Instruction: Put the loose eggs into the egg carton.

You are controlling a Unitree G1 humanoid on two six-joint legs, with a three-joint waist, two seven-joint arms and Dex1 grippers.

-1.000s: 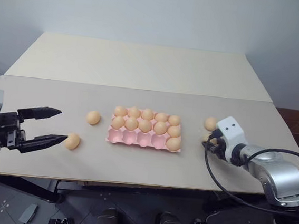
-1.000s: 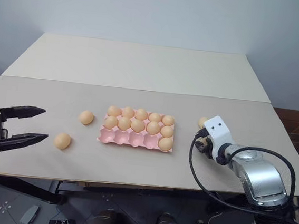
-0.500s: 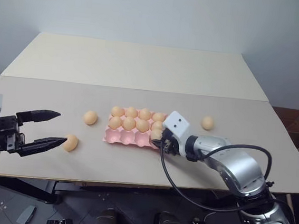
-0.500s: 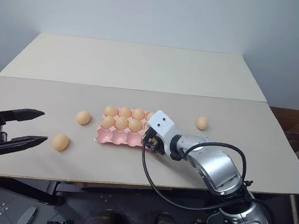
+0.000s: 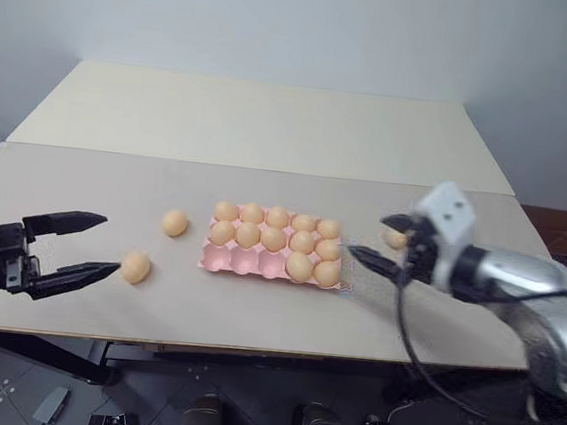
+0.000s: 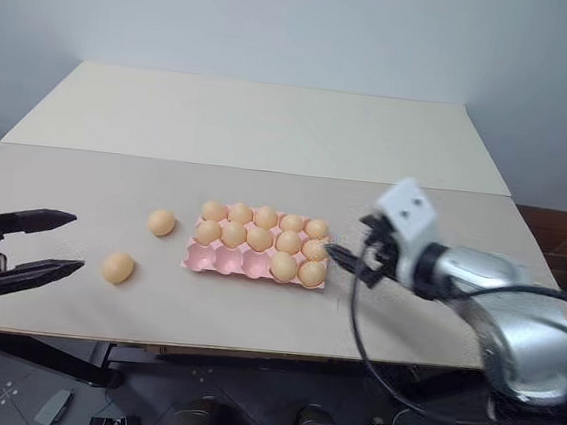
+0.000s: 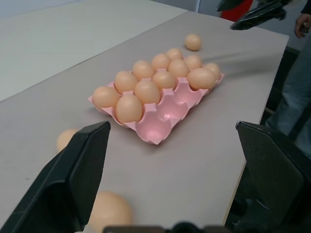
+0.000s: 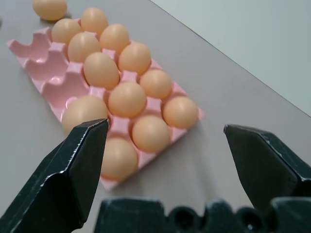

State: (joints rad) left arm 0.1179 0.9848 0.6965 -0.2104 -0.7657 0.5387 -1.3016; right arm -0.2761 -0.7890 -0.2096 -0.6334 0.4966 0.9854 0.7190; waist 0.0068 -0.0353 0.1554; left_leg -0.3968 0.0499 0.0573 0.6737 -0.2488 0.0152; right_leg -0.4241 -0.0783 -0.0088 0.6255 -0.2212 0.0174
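The pink egg carton lies mid-table with its back and middle rows full and two eggs at the right of its front row; three front cups are bare. Loose eggs lie left of it and nearer the front edge. Another egg lies to the carton's right, partly hidden by my right gripper. That gripper hangs open and empty above the table, just right of the carton. My left gripper is open and level, its near fingertip close beside the front loose egg.
The beige table has a seam across its middle, with a bare far half. Its front edge runs just below both grippers. A cable loops under the right wrist.
My right gripper carried an egg from the right to the carton's front row, opened, and drew back up and to the right. The front row now holds two eggs. The left gripper stayed put.
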